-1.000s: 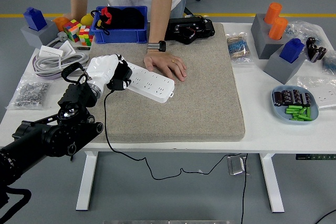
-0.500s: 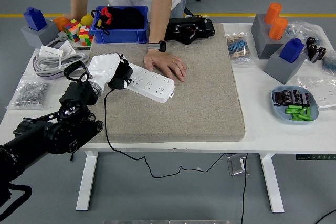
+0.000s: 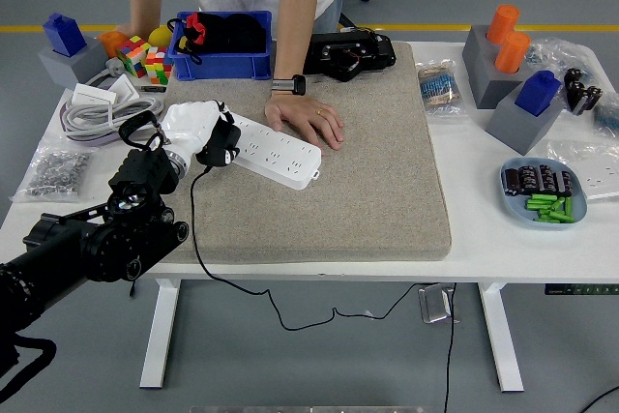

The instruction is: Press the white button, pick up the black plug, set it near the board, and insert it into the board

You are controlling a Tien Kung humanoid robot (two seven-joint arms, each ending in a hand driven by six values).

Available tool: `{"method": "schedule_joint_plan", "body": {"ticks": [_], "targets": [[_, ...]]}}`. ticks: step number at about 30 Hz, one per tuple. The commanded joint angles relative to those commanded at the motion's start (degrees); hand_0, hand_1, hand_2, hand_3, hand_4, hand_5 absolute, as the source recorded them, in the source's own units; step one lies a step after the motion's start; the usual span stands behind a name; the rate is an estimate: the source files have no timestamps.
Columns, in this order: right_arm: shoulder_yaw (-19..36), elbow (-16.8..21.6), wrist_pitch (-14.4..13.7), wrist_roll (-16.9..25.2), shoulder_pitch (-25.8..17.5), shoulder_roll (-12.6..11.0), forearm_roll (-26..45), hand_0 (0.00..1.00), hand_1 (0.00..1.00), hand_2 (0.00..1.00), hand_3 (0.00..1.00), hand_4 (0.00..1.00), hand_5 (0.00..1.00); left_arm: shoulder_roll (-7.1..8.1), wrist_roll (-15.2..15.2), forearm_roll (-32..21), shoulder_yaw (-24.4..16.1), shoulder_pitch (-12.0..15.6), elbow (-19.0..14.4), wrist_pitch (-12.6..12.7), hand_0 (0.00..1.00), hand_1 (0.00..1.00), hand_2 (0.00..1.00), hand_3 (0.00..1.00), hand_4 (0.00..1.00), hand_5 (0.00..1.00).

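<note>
A white power strip lies slanted on the grey mat. My left hand, white-covered, is curled around the black plug at the strip's left end. The plug's black cable trails down over the mat's front edge and off the table. A person's hand rests flat on the mat, touching the strip's far side. The white button is not clearly visible. My right hand does not appear.
A blue bin and Rubik's cubes stand at the back left, with a coiled grey cable and a bag of screws nearer. Grey blocks with orange and blue pieces and a blue dish occupy the right side.
My left hand with the plug has shifted slightly down and left along the strip's left end. The person's hand has stayed still.
</note>
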Motion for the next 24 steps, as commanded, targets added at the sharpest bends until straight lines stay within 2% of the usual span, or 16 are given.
{"method": "schedule_joint_plan", "body": {"ticks": [7,13,14,19,20,24], "targets": [[0.2,0.0,0.0,0.0,0.1,0.0,-0.1,0.769,0.674,0.652,0.605,0.65,0.417,0.51,0.3,-0.6,0.4,-0.2,0.0,-0.6,0.204,0.178,0.242,0.379,0.287,0.002],[0.2,0.0,0.0,0.0,0.0,0.0,-0.1,0.771,0.674,0.652,0.605,0.65,0.417,0.57,0.2,-1.2,0.0,-0.2,0.0,-2.3,0.215,0.193,0.252,0.399,0.304,0.002],[0.2,0.0,0.0,0.0,0.0,0.0,-0.1,0.773,0.674,0.652,0.605,0.65,0.417,0.56,0.1,-1.4,0.0,-0.1,0.0,-2.5,0.372,0.461,0.445,0.593,0.602,0.002],[0.3,0.0,0.1,0.0,0.0,0.1,-0.1,0.773,0.674,0.652,0.605,0.65,0.417,0.48,-1.0,-1.8,-0.4,0.1,-0.1,-3.2,0.372,0.461,0.445,0.593,0.602,0.002],[0.3,0.0,0.1,0.0,-0.1,0.1,-0.1,0.773,0.675,0.652,0.605,0.65,0.417,0.46,-1.2,-1.7,-0.5,0.1,-0.1,-3.2,0.722,0.777,0.712,0.778,0.864,0.002],[0.3,0.0,0.1,0.0,-0.2,0.1,-0.1,0.773,0.675,0.652,0.605,0.65,0.417,0.44,-2.2,-2.2,-0.7,0.3,-0.1,-2.7,0.722,0.777,0.712,0.778,0.864,0.002]]}}
